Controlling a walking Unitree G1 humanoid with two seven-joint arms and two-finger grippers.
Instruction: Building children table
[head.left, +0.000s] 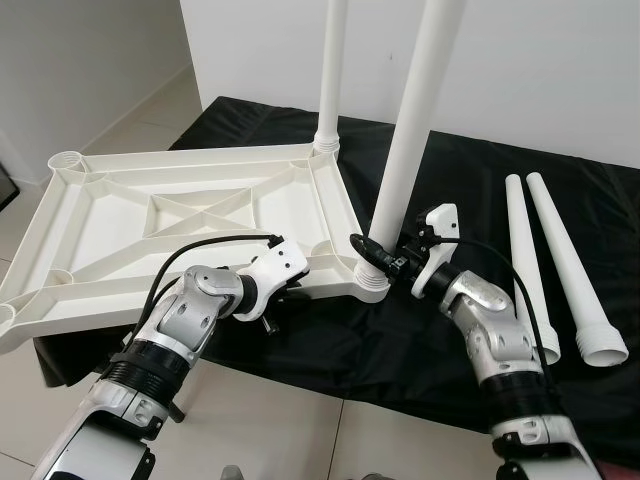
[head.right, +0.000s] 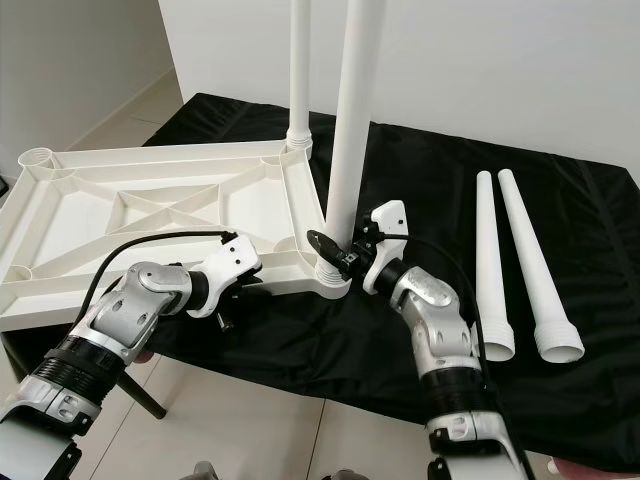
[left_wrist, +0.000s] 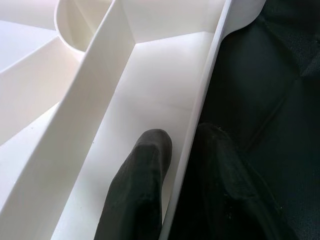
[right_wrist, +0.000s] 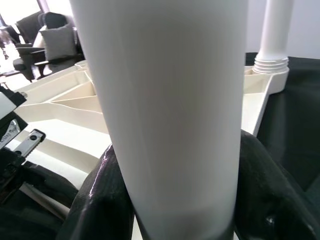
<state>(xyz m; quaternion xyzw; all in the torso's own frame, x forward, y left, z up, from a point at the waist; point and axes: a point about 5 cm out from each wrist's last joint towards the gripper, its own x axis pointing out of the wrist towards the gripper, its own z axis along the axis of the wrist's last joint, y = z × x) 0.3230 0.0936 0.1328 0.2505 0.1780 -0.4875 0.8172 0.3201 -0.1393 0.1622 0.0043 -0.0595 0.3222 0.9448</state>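
Both silver arms reach forward from the bottom of the head views. Left gripper (head.left: 272, 322) sits at the near long edge of the white tabletop (head.left: 100, 250), which lies upside down, ribbed underside up, partly on the black cloth (head.left: 480, 180) and partly hanging past its left end over the tiled floor (head.left: 290, 430). Left wrist view: one finger (left_wrist: 137, 195) inside the tabletop's rim wall, the other outside on the cloth side, so the fingers pinch the rim between them.

Right gripper (head.left: 372, 255) is at the near right corner of the tabletop, fingers closed around the bottom of a white leg (head.left: 410, 130) that stands upright in the corner socket (head.left: 372, 283). Right wrist view shows the leg tube between the two black fingers (right_wrist: 102, 200), touching both.

Second leg (head.left: 330, 70) stands upright in the far right corner socket. Two loose legs (head.left: 560, 270) lie side by side on the cloth to the robot's right, well apart from the tabletop, wide threaded ends toward the robot. Empty socket (head.left: 66, 160) shows at the far left corner. White wall behind.
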